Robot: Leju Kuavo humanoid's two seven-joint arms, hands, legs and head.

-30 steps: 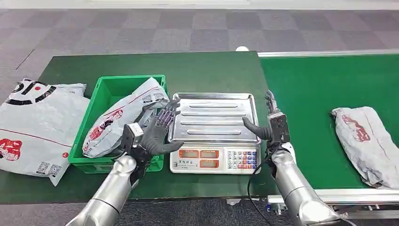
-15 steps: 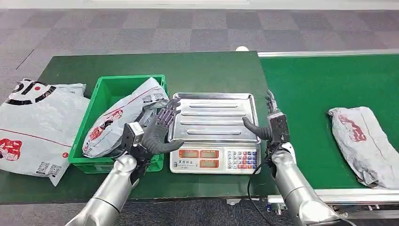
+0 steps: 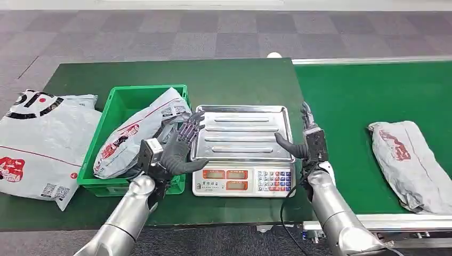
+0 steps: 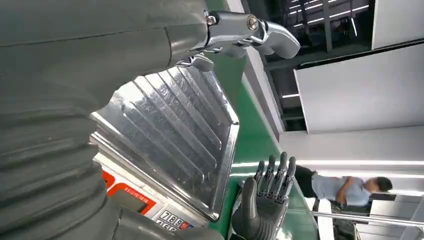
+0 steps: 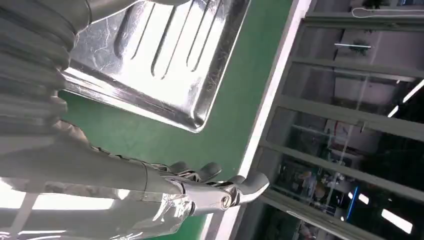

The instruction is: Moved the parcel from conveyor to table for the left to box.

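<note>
Green table (image 3: pixel 224 80) with steel scale tray (image 3: pixel 242 133) between both hands. Left hand (image 3: pixel 178 146) raised at tray's one edge, fingers apart, empty. Right hand (image 3: pixel 306 141) at opposite edge, fingers spread, holding nothing. Parcel (image 3: pixel 408 162) lies on conveyor (image 3: pixel 362 96), well apart from right hand, on its outer side — untouched. Risks: slippery, floppy bag slides out of weak pinch; reach lands short; sagging bag snags tray rim. Green crate (image 3: pixel 114 114) beside left hand already holds bag — little room.
</note>
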